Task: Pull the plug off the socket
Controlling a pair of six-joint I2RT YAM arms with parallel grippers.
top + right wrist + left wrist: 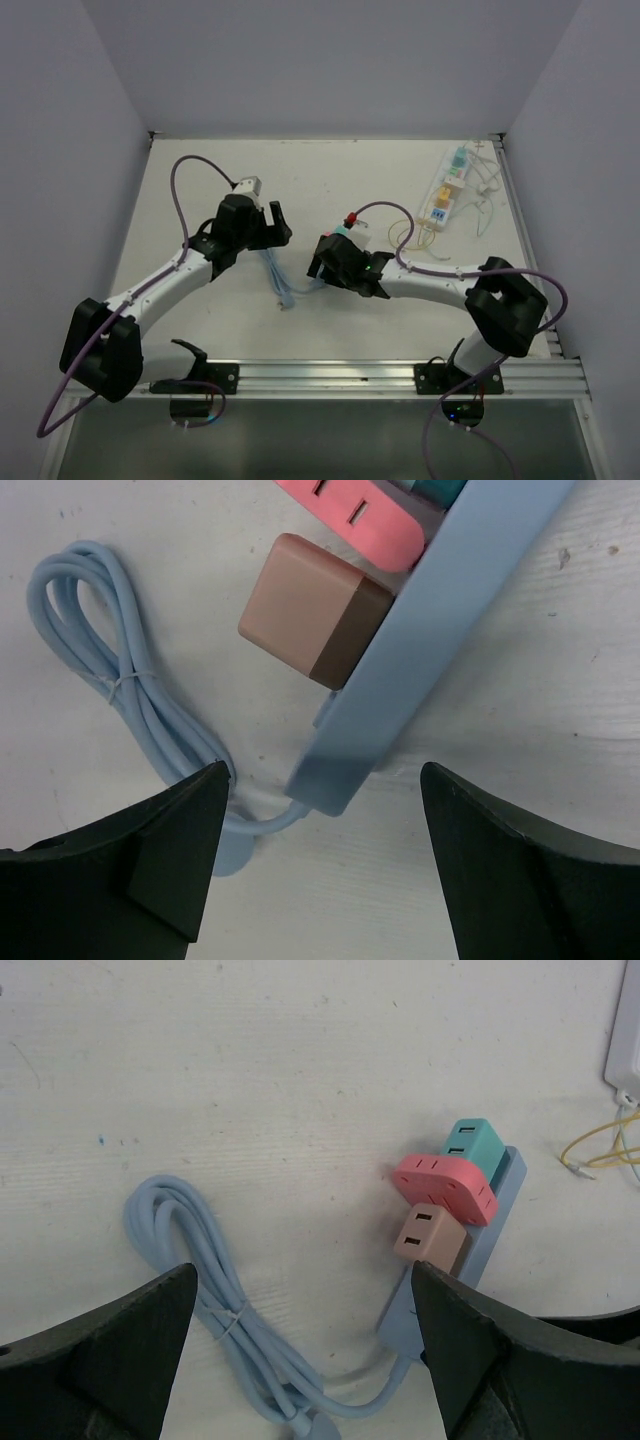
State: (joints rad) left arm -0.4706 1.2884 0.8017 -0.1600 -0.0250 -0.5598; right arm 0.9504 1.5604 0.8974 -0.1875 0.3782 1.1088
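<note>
Both claws spread wide, nothing pinched. Left claw (302,1270) hangs by the coiled blue cord and right claw (322,775) over the light-blue strip (450,590), though whether that's our target we can't tell. White power strip (443,193) sits at 2 o'clock from the right claw in the top view, well apart, long axis 1-to-7 o'clock. Right claw is nearer the light-blue strip, so we'd send that one if that strip is meant; what's plugged into the white one is too small to tell

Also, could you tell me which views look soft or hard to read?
Right wrist view: the blue strip looks slightly soft, being so close; left wrist view: crisp, evenly lit, faint shadows; top view: the white power strip nearly blends into the pale table.
</note>
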